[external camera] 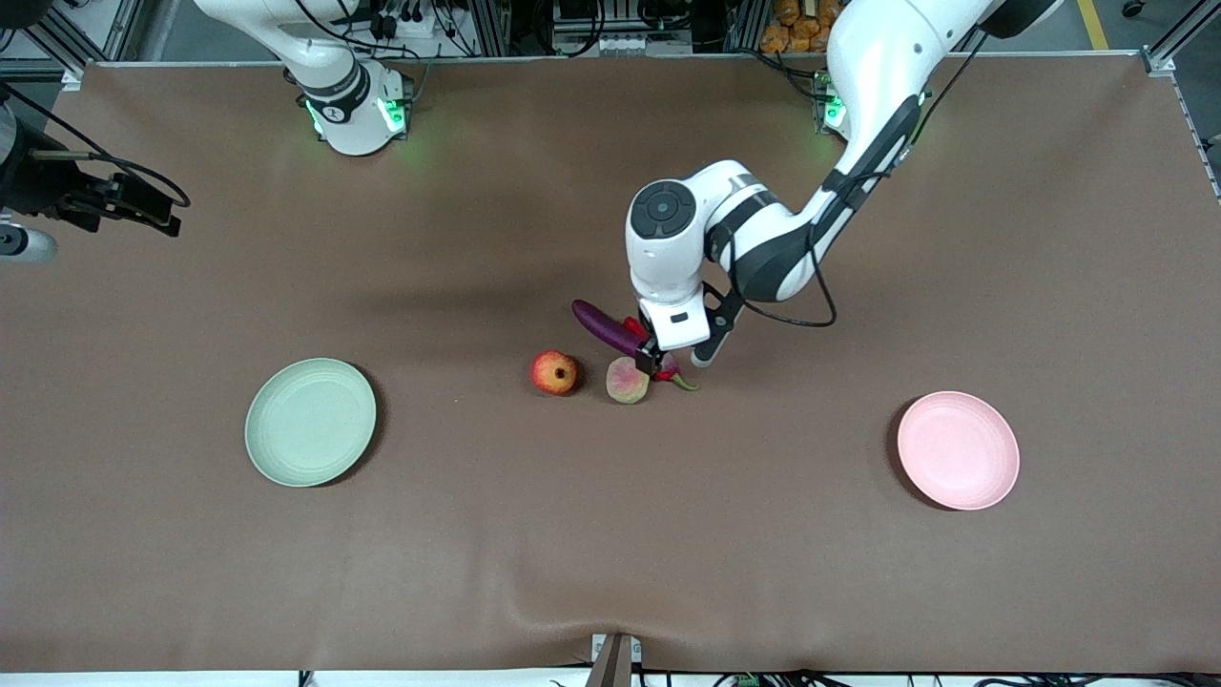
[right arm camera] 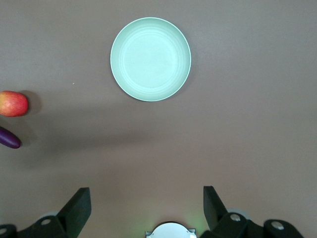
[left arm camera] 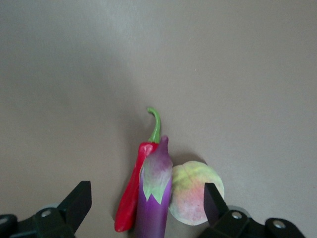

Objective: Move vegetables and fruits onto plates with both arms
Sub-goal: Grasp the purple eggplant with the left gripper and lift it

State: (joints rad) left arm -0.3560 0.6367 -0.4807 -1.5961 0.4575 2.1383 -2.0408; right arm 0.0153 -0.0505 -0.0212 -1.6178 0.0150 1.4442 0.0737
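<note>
The purple eggplant (external camera: 603,326), the red chili (external camera: 668,368) and the pinkish-green peach (external camera: 627,380) lie together mid-table. The pomegranate (external camera: 555,372) lies beside the peach, toward the right arm's end. My left gripper (external camera: 654,361) is open, low over that cluster. In the left wrist view, the left gripper (left arm camera: 146,204) straddles the chili (left arm camera: 131,193), eggplant (left arm camera: 154,198) and peach (left arm camera: 195,191). My right gripper (external camera: 157,212) waits open, high at the right arm's end. The right gripper (right arm camera: 146,206) looks down on the green plate (right arm camera: 150,58). The green plate (external camera: 310,422) and pink plate (external camera: 958,449) hold nothing.
A brown cloth (external camera: 610,534) covers the table. The pomegranate (right arm camera: 12,103) and the eggplant's tip (right arm camera: 9,139) show in the right wrist view. The right arm's base (right arm camera: 170,230) shows there too. The left arm's wrist (external camera: 725,229) hangs over mid-table.
</note>
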